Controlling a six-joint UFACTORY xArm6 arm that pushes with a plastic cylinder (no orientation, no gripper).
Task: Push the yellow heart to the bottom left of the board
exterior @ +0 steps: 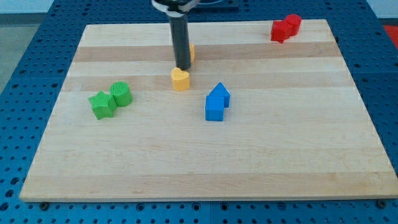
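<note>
The yellow heart (pixel 180 79) sits mid-board, my tip (pixel 181 67) just above it toward the view's top; the bare rod has no fingers and grasps nothing.

Lab bench: wooden board (pixel 205 168) on blue perforated table (pixel 18 112), coloured test blocks.

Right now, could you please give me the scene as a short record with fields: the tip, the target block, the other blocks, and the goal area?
my tip: just above the yellow heart, toward the view's top
yellow heart: upper middle of the board
second yellow block: mostly hidden behind the rod
green blocks: star and cylinder, side by side, view's left
blue blocks: centre
red blocks: top right
goal area: bottom left, not yet reached
</note>
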